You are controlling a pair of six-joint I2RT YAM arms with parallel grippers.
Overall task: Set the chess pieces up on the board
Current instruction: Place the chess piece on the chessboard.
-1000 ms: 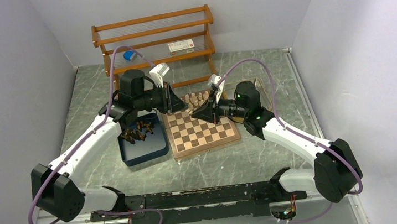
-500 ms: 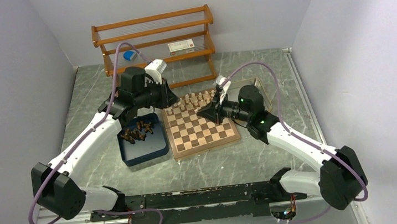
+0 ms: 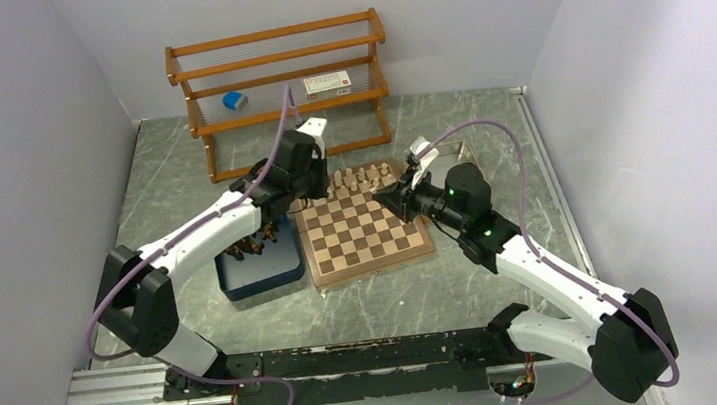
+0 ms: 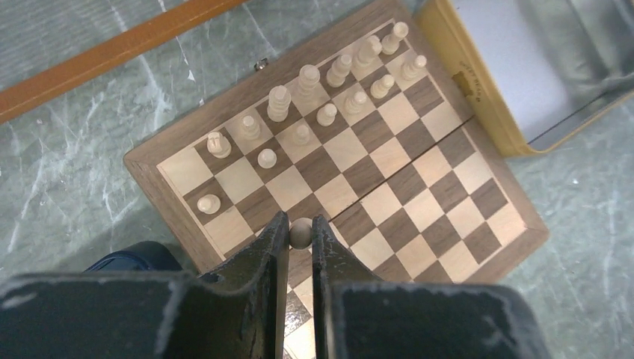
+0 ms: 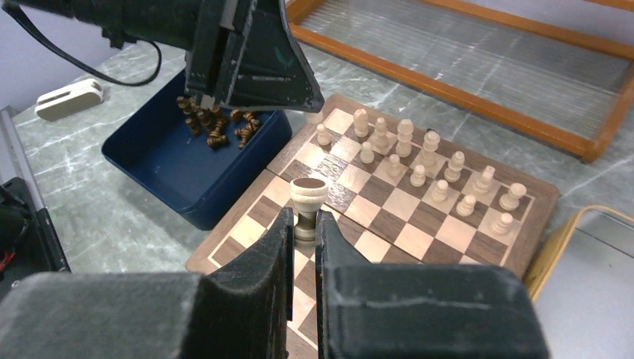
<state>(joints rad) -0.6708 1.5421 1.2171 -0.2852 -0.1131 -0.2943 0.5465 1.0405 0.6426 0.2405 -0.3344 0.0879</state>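
The board [image 3: 369,242] lies mid-table, its far two rows holding several cream chess pieces [image 3: 362,175]. My left gripper [image 4: 300,224] hangs over the board's [image 4: 441,217] far left part, shut on a cream pawn [image 4: 300,233] whose round head shows between the fingers. Over the right half of the board [image 5: 419,239], my right gripper [image 5: 303,217] is shut on the stem of a cream rook [image 5: 307,193]. Dark chess pieces [image 5: 213,123] lie heaped in the navy tray [image 5: 172,168]. In the top view the left gripper [image 3: 317,182] and right gripper [image 3: 381,193] face each other across the far rows.
The navy tray [image 3: 263,273] sits against the board's left edge. A yellow tray [image 4: 516,82] lies off the board's far right corner. A wooden rack [image 3: 280,70] with a blue item [image 3: 234,101] and a white box [image 3: 327,83] lines the back wall.
My left arm has lowered its gripper over the board's far left rows. The right gripper has drawn back a little toward the right.
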